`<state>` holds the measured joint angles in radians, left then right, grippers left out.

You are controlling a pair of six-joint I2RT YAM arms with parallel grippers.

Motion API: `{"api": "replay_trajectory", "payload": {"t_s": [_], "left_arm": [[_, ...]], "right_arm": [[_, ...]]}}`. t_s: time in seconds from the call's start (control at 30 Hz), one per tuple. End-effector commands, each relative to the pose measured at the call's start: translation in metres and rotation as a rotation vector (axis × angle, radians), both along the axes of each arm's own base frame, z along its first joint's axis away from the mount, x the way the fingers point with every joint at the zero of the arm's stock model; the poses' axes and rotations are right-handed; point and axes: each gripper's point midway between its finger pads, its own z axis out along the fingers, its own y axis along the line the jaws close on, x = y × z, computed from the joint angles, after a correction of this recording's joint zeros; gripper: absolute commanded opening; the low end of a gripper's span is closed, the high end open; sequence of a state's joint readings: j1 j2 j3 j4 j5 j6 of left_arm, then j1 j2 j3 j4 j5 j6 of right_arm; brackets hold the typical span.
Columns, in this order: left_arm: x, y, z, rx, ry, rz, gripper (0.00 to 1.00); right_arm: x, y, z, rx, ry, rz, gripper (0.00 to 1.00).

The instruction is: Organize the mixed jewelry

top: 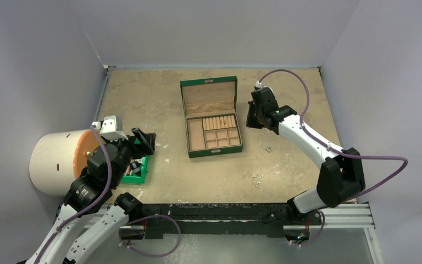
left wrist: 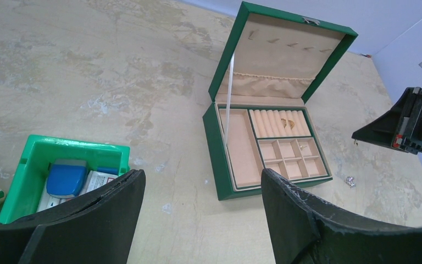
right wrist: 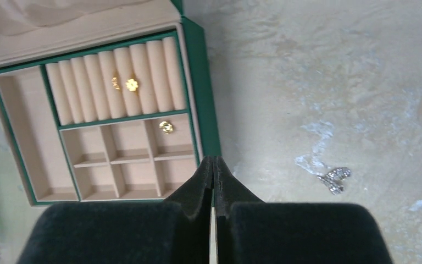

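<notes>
The open green box (top: 216,152) stands mid-table with its lid up. In the right wrist view two gold pieces (right wrist: 132,84) sit on its cushion rolls and a gold ring (right wrist: 166,127) lies in a small compartment. A small silver piece (right wrist: 334,179) lies on the table to the right of the box; it also shows in the top view (top: 268,148). Another tiny piece (top: 257,184) lies nearer the front. My right gripper (right wrist: 213,162) is shut with a tiny piece showing at its fingertips, hovering over the table just right of the box. My left gripper (left wrist: 203,187) is open and empty, left of the box.
A small green plastic bin (top: 137,168) with blue and white items sits under my left arm. A white cylinder with an orange face (top: 55,162) lies at the far left. Grey walls close in the back and sides of the table.
</notes>
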<state>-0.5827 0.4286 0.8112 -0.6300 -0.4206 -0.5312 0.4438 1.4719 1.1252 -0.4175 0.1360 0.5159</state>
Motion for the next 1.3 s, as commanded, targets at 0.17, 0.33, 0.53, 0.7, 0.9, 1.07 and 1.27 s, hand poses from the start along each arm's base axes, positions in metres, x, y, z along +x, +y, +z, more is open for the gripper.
{"api": "replay_trajectory", "payload": {"t_s": [0.17, 0.33, 0.53, 0.7, 0.9, 1.07, 1.27], "left_arm": [[0.002, 0.002, 0.011, -0.028, -0.040, 0.017, 0.77], [0.001, 0.003, 0.011, -0.029, -0.043, 0.019, 0.77], [0.000, 0.005, 0.013, -0.034, -0.050, 0.026, 0.77], [0.000, 0.005, 0.013, -0.034, -0.050, 0.025, 0.77], [0.001, 0.005, 0.012, -0.033, -0.049, 0.027, 0.77], [0.001, 0.005, 0.012, -0.032, -0.048, 0.028, 0.77], [0.001, 0.005, 0.012, -0.033, -0.048, 0.028, 0.77]], "right_arm": [[0.012, 0.049, 0.008, 0.009, -0.024, 0.083, 0.00], [0.016, 0.062, -0.013, -0.052, 0.002, 0.088, 0.00], [0.017, 0.061, -0.033, -0.098, 0.032, 0.073, 0.00], [0.017, 0.058, -0.043, -0.116, 0.049, 0.052, 0.00], [0.016, 0.058, -0.048, -0.120, 0.062, 0.046, 0.02], [0.015, 0.058, -0.048, -0.116, 0.063, 0.042, 0.14], [0.014, 0.057, -0.040, -0.108, 0.053, 0.035, 0.19]]}}
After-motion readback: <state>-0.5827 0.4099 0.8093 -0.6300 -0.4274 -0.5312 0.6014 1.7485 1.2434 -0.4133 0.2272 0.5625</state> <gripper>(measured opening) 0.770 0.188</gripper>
